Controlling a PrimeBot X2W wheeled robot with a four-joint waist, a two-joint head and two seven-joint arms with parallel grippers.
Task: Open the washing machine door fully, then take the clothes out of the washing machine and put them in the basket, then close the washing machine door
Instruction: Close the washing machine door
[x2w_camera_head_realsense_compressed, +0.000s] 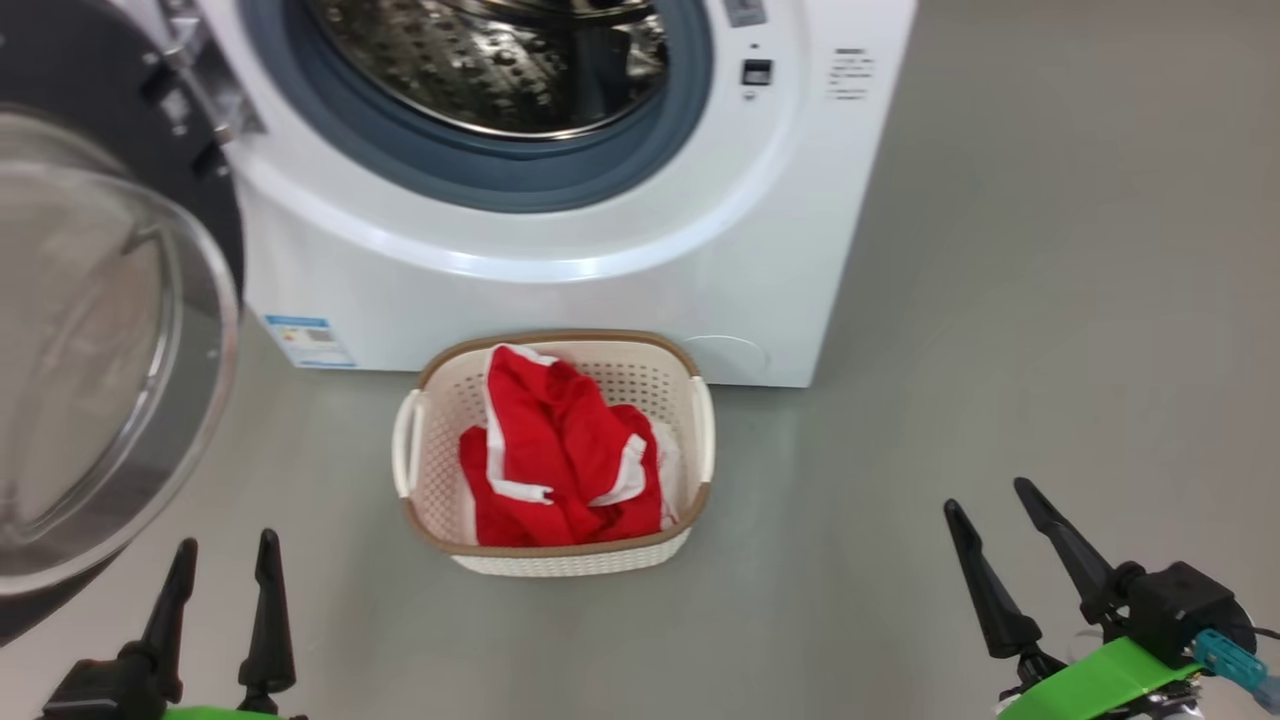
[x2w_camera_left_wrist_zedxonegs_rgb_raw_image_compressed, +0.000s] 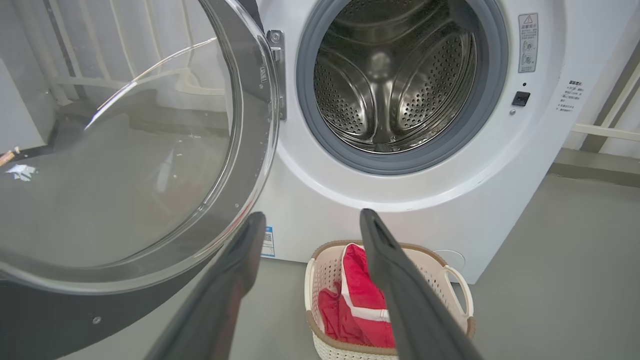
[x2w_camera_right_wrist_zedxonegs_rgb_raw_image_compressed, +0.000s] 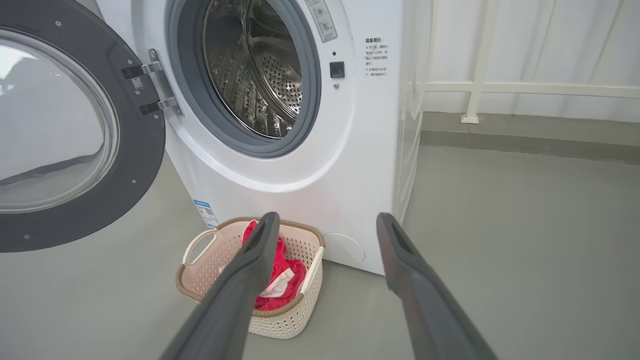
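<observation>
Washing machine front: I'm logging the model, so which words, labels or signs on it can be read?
No text is legible.
Blue label, low on the washing machine front: too small.
Grey sticker with warning triangle: too small.
Printed lines near the right edge: blurred.
Sticker on the washing machine door: too small.

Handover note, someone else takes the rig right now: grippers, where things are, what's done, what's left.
Grippers: left gripper open and empty; right gripper open and empty. Neither touches anything.
Things: washing machine door is swung wide open on the robot's left. The drum of the washing machine looks empty. The red clothes lie in the basket, which sits on the floor against the machine's front.
Done: door opened, clothes moved to the basket.
Left: close the door. The left gripper is nearer to it.
</observation>
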